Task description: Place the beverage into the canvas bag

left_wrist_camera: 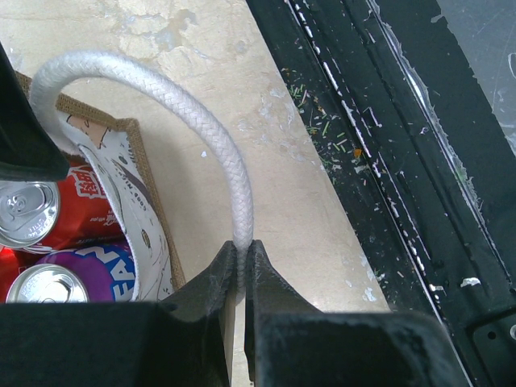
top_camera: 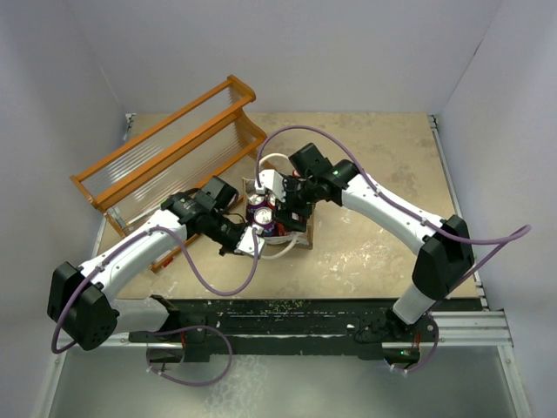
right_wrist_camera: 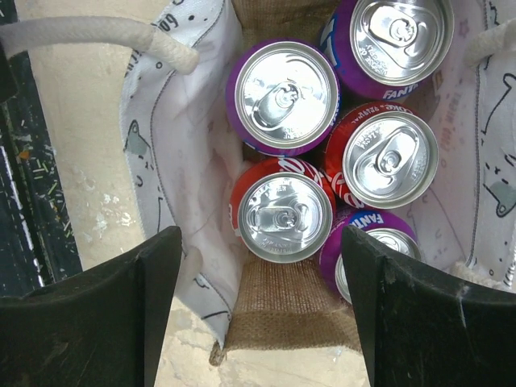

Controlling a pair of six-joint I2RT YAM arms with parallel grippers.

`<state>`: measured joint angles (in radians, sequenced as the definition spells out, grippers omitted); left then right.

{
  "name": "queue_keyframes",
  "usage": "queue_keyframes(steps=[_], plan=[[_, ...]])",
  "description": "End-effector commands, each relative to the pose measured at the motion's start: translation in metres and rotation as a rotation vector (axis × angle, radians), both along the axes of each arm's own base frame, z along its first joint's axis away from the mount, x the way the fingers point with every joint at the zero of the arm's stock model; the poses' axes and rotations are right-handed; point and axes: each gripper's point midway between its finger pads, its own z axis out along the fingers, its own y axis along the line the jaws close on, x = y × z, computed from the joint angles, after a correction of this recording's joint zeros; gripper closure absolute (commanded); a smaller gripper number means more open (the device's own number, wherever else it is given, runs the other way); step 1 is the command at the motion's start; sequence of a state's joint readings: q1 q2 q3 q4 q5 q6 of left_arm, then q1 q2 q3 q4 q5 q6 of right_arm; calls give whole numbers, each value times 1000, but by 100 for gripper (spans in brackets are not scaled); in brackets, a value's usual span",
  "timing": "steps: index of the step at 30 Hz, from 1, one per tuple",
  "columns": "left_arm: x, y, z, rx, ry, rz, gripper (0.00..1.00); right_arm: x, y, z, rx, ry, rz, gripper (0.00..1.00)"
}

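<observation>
Canvas bag (right_wrist_camera: 278, 310) stands on table (top_camera: 383, 244), open mouth up. Inside bag: five cans upright, packed touching, three purple Fanta cans (right_wrist_camera: 282, 97) and two red Coke cans (right_wrist_camera: 380, 157). Left hand (left_wrist_camera: 242, 254) at bag's side, pinched tight on bag's white rope handle (left_wrist_camera: 201, 121), loop arching up. Right hand (right_wrist_camera: 262, 234) above bag mouth, jaws apart, gripping nothing. Orange rack (top_camera: 165, 165) behind-left of bag.

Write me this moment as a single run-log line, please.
left gripper: shut on rope handle | right gripper: open above bag | bag: five cans inside, upright
</observation>
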<state>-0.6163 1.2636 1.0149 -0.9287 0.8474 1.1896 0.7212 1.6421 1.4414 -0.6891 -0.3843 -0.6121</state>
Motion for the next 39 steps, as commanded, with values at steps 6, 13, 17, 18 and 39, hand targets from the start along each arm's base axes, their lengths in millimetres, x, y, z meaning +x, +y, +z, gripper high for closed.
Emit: queue_keyframes(steps=[6, 13, 17, 18, 39], plan=[[3, -4, 14, -19, 8, 28, 97, 11, -9, 55, 60, -115, -70, 21], [7, -1, 25, -7, -28, 39, 96, 27, -33, 84, 114, -165, -163, 21], [10, 2, 32, 7, -54, 57, 92, 39, -57, 102, 167, -180, -228, 20], [11, 3, 34, 10, -53, 64, 91, 41, -65, 108, 188, -182, -246, 20], [57, 20, 120, -137, -260, 461, 13, 99, -244, 147, 351, -383, -947, 0]])
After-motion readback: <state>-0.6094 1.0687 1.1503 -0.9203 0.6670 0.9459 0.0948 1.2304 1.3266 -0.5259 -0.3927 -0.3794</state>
